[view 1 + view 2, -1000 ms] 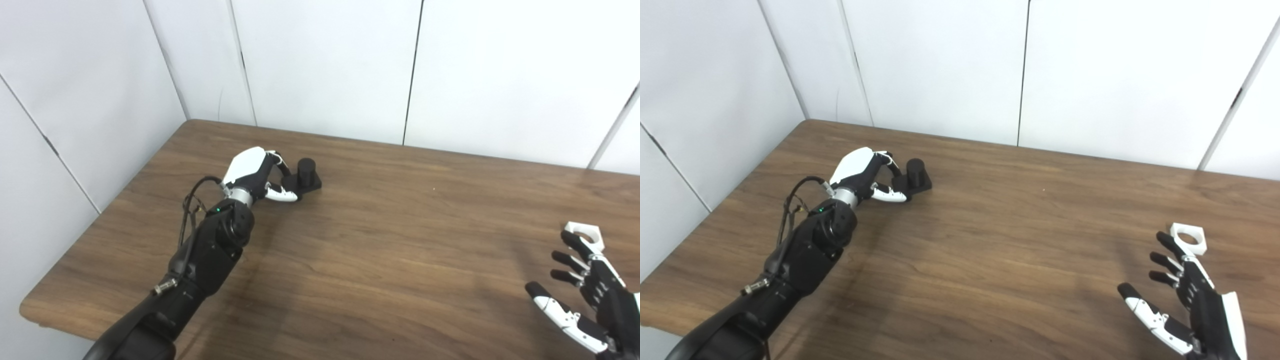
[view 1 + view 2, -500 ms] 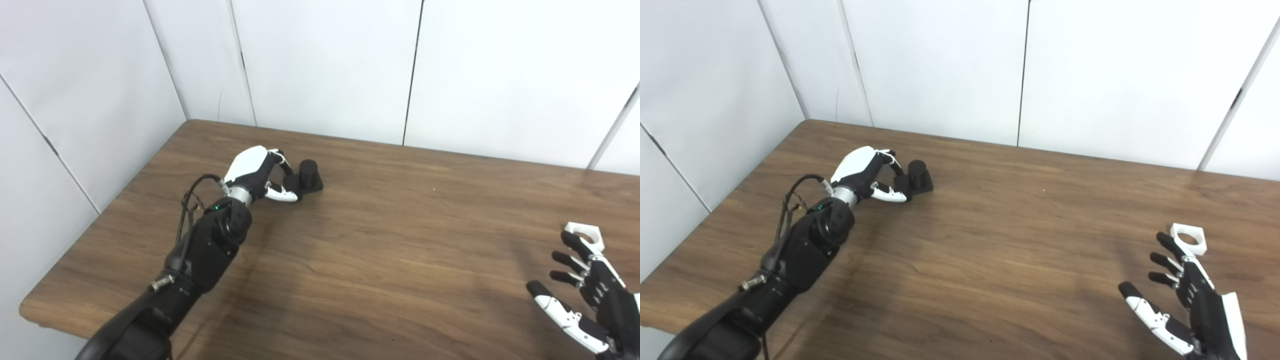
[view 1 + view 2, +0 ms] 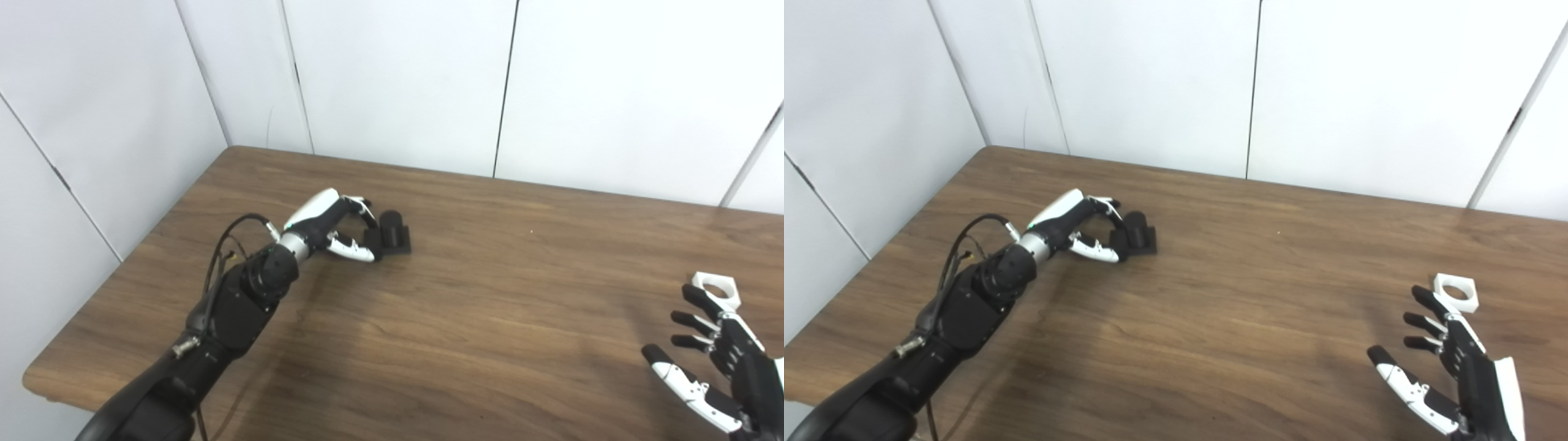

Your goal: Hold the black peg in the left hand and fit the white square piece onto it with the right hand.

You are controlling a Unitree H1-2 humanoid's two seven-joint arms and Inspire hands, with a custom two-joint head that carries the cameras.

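Note:
The black peg [image 3: 392, 228], a short cylinder on a square black base, is at the table's left rear. My left hand [image 3: 331, 222] reaches it from the left, with fingers above and thumb below pinching the left side of the base. The peg looks slightly tilted. The white square piece [image 3: 715, 288], which has a round hole, lies flat on the table at the far right. My right hand [image 3: 713, 367] is open near the bottom right corner, palm turned inward and fingers spread. Its fingertips lie just short of the white piece and do not hold it.
The brown wooden table [image 3: 465, 318] fills the view, with its left edge and front-left corner [image 3: 37, 383] close to my left arm. White wall panels [image 3: 398, 79] stand right behind the table's far edge.
My left hand has swung right and towards me, and the black peg has come along with it. My right hand has barely moved; the white piece stays put.

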